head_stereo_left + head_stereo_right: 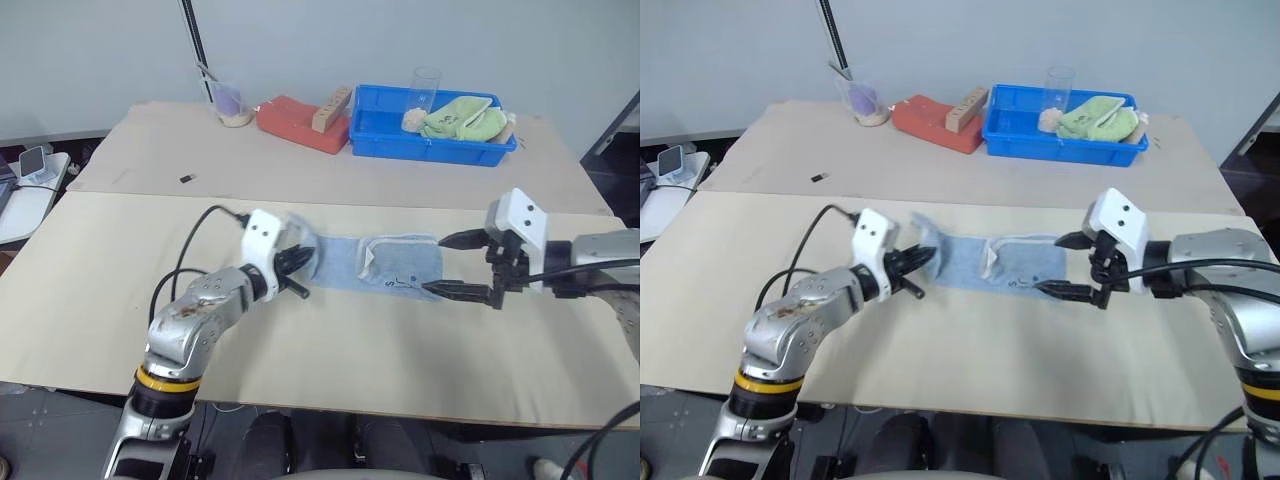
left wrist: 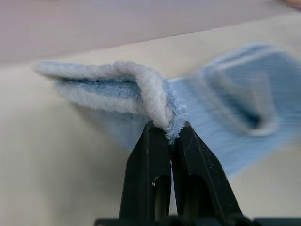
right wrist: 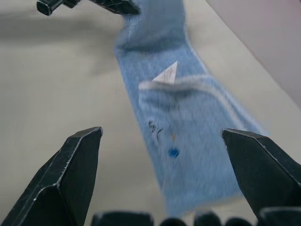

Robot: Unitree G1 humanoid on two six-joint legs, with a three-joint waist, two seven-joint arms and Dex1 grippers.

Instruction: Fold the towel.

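The light blue towel (image 1: pixel 385 268) lies along the middle of the tan table (image 1: pixel 330 350), its right end doubled over with the whitish edge on top. My left gripper (image 1: pixel 300 262) is shut on the towel's left end and holds that end lifted off the table. The left wrist view shows the fingertips (image 2: pixel 183 134) pinching the folded fluffy edge of the towel (image 2: pixel 225 108). My right gripper (image 1: pixel 450 265) stands open just past the towel's right end, with nothing between its fingers. Beyond those wide jaws, the right wrist view shows the towel (image 3: pixel 188 117) with a white tag (image 3: pixel 167 74) and a small dark mark (image 3: pixel 173 152).
At the back of the table stand a blue bin (image 1: pixel 375 140) holding a lime-green cloth (image 1: pixel 462 120) and a clear glass (image 1: pixel 424 90), a red block (image 1: pixel 295 125) with a wooden piece, and a plastic cup (image 1: pixel 230 103). A small dark object (image 1: pixel 187 178) lies at the left.
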